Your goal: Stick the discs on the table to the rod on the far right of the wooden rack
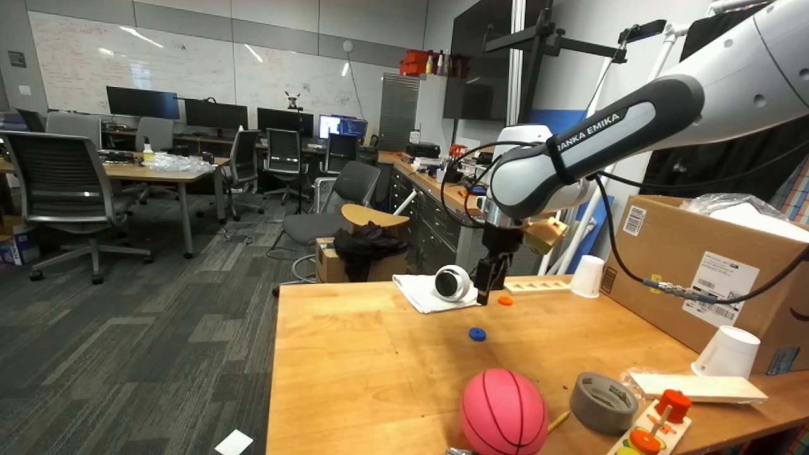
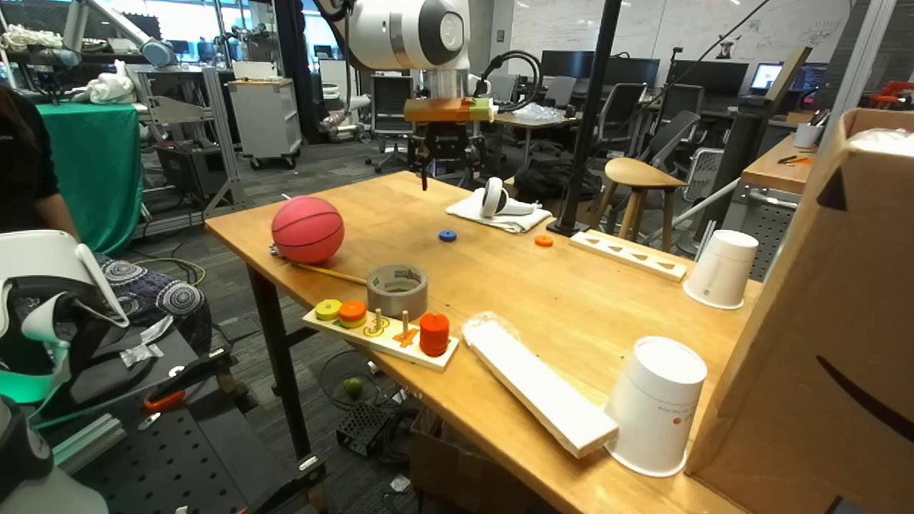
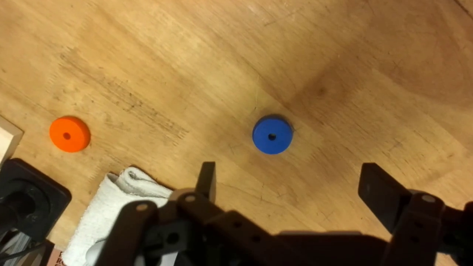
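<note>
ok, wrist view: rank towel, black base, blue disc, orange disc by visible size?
Largest to smallest:
1. towel, partly hidden by the gripper
2. black base, cut off at the left edge
3. blue disc and orange disc: too alike to rank

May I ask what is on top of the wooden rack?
The wooden rack holds a yellow piece, an orange piece over yellow, and a red stack; two pegs stand bare. What lies directly beneath these pieces is hidden.
</note>
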Tool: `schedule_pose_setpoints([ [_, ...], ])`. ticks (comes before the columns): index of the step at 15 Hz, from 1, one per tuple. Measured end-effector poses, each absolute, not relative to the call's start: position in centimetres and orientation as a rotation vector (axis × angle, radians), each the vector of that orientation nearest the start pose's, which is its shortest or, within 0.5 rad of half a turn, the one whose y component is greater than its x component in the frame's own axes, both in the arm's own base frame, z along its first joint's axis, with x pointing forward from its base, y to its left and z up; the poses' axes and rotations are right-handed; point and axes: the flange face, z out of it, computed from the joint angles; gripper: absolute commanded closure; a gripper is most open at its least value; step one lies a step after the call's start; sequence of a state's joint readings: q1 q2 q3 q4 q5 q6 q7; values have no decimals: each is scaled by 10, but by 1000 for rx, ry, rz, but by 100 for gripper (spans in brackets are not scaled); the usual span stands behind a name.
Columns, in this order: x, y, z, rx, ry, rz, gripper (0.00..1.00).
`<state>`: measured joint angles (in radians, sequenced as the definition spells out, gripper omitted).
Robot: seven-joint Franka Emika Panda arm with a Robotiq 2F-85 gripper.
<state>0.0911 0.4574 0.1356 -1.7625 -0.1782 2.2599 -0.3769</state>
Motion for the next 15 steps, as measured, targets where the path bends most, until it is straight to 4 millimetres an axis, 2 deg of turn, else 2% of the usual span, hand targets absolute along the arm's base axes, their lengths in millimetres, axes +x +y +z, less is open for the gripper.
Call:
schedule_pose_setpoints([
  [5, 649, 163, 310, -3015, -1235, -168, 0],
  [9, 648, 179, 294, -3008, -1369, -180, 0],
  [11, 648, 176, 282, -3010, -1365, -145, 0],
  [15, 652, 153, 257, -3026, -1307, -67, 0],
])
